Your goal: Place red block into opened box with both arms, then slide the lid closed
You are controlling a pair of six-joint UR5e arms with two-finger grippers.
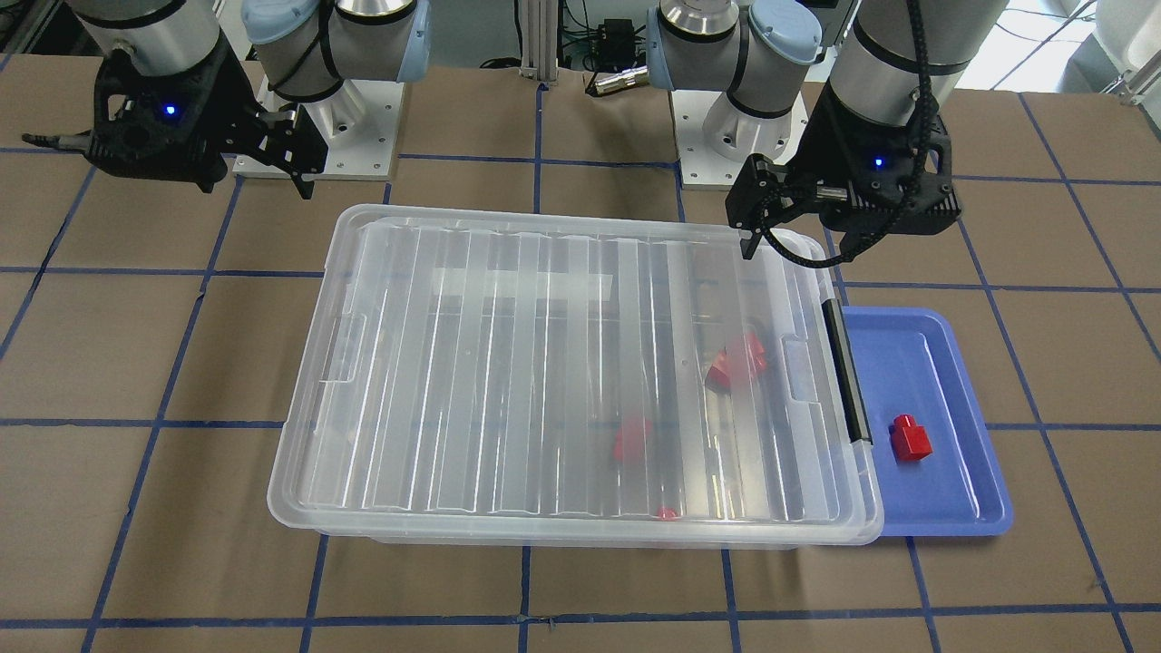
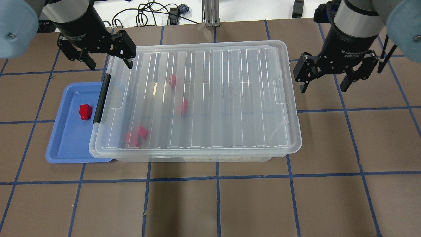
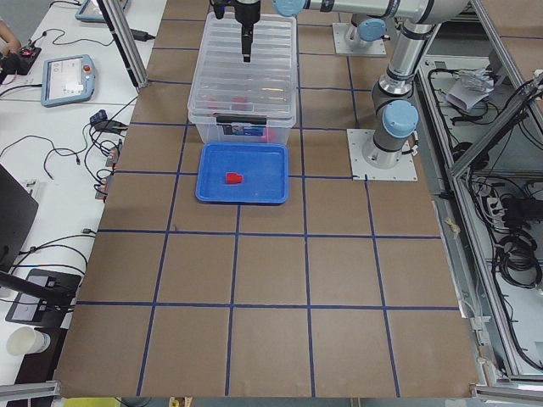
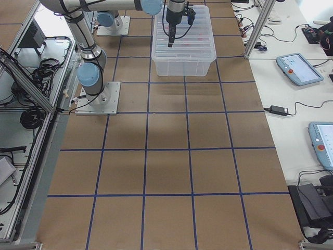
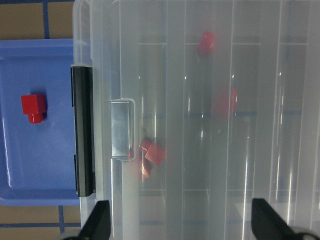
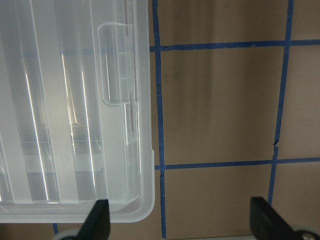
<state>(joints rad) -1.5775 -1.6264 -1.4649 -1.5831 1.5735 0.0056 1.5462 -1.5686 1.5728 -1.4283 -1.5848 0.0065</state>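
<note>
Two tools: left tool [image 2: 110, 65], right tool [image 2: 323, 88] hanging spread apart above desk [image 2: 230, 204].
Lid [image 2: 213, 98]: lying over box [image 2: 197, 159].

Red blocks [image 2: 137, 135] under the ribbed lid [image 2: 230, 98], blurred, count unclear.

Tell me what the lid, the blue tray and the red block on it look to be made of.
Lid: clear, glossy rigid plastic by the look; it is ribbed, the blocks inside show blurred through it, and it carries glare streaks. Blue tray: opaque moulded plastic, smooth with a soft sheen. Red block: likely opaque hard plastic, with crisp edges and a slight shine.
</note>
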